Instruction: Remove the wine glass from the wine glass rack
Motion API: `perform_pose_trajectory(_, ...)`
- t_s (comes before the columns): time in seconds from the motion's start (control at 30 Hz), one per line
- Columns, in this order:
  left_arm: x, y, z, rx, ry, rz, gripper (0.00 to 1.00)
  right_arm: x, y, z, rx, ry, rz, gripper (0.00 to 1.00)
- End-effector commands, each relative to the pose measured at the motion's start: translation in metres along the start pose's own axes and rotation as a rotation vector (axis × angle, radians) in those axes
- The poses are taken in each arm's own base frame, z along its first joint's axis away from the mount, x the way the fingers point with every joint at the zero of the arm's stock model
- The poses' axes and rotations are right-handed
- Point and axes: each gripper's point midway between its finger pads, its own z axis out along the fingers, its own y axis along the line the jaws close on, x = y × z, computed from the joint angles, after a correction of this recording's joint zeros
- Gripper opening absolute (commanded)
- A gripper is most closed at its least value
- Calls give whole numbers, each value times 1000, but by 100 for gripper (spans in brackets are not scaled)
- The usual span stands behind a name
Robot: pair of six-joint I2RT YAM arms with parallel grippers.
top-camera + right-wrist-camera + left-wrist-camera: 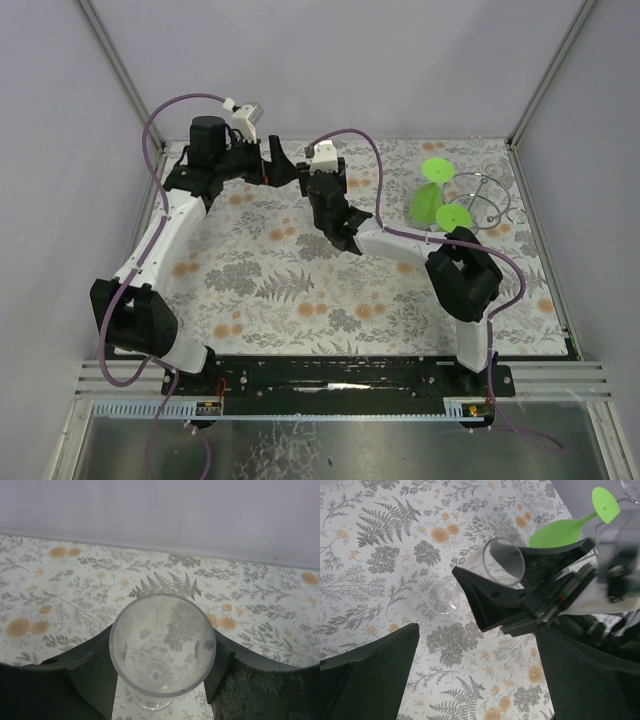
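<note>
A clear wine glass (162,645) sits between the fingers of my right gripper (162,672), which is shut on its bowl. Its rim faces the wrist camera and its foot points down toward the cloth. The left wrist view shows the same glass (502,562) tilted, with its foot (442,597) low over the cloth. In the top view my right gripper (305,178) is at the back middle of the table, well left of the silver wire wine glass rack (488,195). My left gripper (477,680) is open and empty, just left of the right one (272,165).
A green wine glass (425,205) leans at the rack's left side, with a second green disc (455,215) beside it; it also shows in the left wrist view (555,532). A floral cloth (280,280) covers the table. Grey walls close the back and sides.
</note>
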Motion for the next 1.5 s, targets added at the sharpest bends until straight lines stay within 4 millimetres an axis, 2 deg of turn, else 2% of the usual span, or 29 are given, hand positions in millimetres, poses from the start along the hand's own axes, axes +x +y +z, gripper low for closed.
perform_pose_trajectory(0.0,-15,-8,-4,12,-36,-26,100,-3,-6,-2,52,-55,59,31)
perform_pose_trajectory(0.13,-14,5,-4,-32,-41,-42,100,10,-21,-5,89,-32,70,31)
perform_pose_trajectory(0.3,-11,19,-4,-80,-45,-53,100,16,-36,-6,116,-20,86,31)
perform_pose_trajectory(0.57,-14,22,-7,-93,-53,-46,100,26,-41,-9,132,-4,127,34)
perform_pose_trajectory(0.67,-12,22,-7,-92,-47,-42,100,28,-43,-10,138,-1,134,41)
perform_pose_trajectory(0.8,-10,22,-8,-89,-42,-43,100,26,-47,-12,157,-4,138,63)
perform_pose_trajectory(0.9,-9,22,-7,-85,-40,-41,100,21,-49,-13,158,-13,133,73)
perform_pose_trajectory(1.0,-9,22,-7,-79,-38,-42,100,14,-48,-15,135,-22,138,78)
perform_pose_trajectory(1.17,-11,20,-5,-68,-35,-44,100,-1,-51,-15,122,-41,146,81)
perform_pose_trajectory(1.47,-17,20,-6,-76,-50,-39,100,-49,-53,-20,102,-107,175,84)
